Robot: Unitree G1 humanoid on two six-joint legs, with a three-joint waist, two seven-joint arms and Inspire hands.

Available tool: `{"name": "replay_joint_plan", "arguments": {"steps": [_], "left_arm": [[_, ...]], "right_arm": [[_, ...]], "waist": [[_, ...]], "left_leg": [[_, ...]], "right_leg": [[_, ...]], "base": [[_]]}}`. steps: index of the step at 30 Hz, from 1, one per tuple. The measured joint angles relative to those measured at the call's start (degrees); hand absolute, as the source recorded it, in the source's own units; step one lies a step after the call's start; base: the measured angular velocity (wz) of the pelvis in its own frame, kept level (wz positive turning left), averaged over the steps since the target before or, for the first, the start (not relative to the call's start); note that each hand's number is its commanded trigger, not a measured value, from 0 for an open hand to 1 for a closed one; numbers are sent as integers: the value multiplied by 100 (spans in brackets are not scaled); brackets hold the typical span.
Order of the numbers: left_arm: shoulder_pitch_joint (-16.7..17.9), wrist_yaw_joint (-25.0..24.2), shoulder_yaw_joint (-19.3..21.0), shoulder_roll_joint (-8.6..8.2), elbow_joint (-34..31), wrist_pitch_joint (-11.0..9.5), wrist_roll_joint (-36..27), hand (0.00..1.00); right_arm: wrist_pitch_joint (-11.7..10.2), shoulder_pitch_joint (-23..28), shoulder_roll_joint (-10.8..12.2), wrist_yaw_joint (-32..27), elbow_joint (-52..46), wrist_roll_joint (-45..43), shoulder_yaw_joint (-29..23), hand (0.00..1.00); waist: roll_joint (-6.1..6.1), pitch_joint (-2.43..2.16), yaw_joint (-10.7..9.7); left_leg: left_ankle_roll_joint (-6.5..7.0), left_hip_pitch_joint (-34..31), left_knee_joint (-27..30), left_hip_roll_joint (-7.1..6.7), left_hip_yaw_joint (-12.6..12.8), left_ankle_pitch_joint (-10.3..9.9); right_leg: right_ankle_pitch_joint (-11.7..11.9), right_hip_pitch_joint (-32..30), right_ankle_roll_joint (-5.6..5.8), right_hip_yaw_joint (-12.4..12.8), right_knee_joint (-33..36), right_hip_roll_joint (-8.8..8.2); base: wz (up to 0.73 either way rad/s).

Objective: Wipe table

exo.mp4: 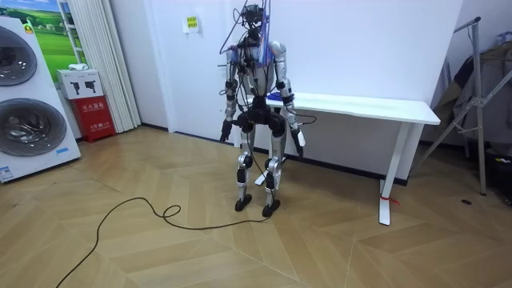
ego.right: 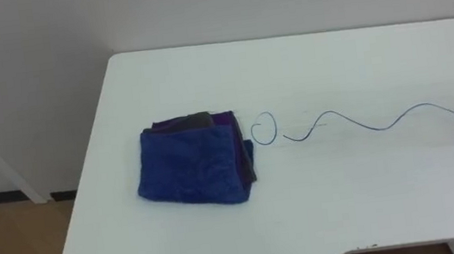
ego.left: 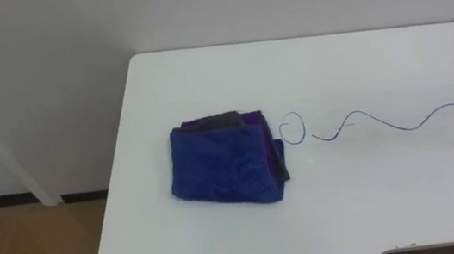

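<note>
White table (ego.left: 204, 78) bearing a folded royal-blue cloth (ego.left: 225, 166), with purple and dark grey layers showing at its far edge. A thin blue wavy line (ego.left: 401, 127), looped at the cloth end, marks the tabletop. Floor (exo.mp4: 160, 256): light brown wood in a herringbone pattern.

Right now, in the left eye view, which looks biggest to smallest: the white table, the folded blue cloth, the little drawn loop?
1. white table
2. folded blue cloth
3. drawn loop, clearly the smallest
</note>
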Motion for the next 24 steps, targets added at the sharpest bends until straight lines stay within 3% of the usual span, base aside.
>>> {"name": "replay_joint_plan", "arguments": {"steps": [4, 7, 11, 15, 19, 22, 24], "left_arm": [[118, -1, 450, -3, -108, 12, 2, 0], [255, 4, 806, 20, -214, 15, 14, 0], [339, 2, 1287, 96, -266, 14, 19, 0], [343, 1, 1334, 288, -282, 5, -11, 0], [234, 0, 1366, 477, -282, -13, -1, 0], [203, 4, 1361, 501, -382, -153, -4, 0], [168, 17, 1357, 511, -443, -251, -1, 0]], "right_arm": [[-3, 82, -36, -260, 195, 1000, -781, 0], [10, 153, -132, -429, 231, 1659, -1475, 0], [25, 223, -460, -715, 255, 2725, -2545, 0], [29, 204, -826, -1036, 237, 2879, -2910, 0], [47, -142, -1202, -1434, 53, 2852, -3114, 0], [-35, -350, -1338, -1857, -557, 2633, -3119, 0], [-215, -461, -1368, -2196, -1104, 2326, -3103, 0]], "waist": [[-41, -5, -60], [-104, -7, -266], [-182, -3, -452], [-240, -10, -526], [-345, -15, -596], [-400, -17, -590], [-413, -21, -555]], "left_leg": [[0, 47, -19, 2, -12, 0], [0, 36, -13, -4, -32, 0], [1, 51, -102, -4, -17, 0], [1, -5, -115, 0, -10, 0], [1, -61, -88, 3, 6, 1], [1, -173, -59, -6, 71, 1], [1, -222, -31, 14, 95, 1]], "right_leg": [[-5, 45, 2, 7, -1, -3], [-11, 56, 5, -28, -8, -12], [-22, 11, 9, 7, -27, -3], [-18, -65, 9, 17, 6, 25], [12, -109, 4, 49, 8, 57], [22, -222, 9, 66, 8, 59], [28, -232, 3, 74, 6, 66]], "base": [[1], [3], [0], [-5], [-4], [-4], [-6]]}}
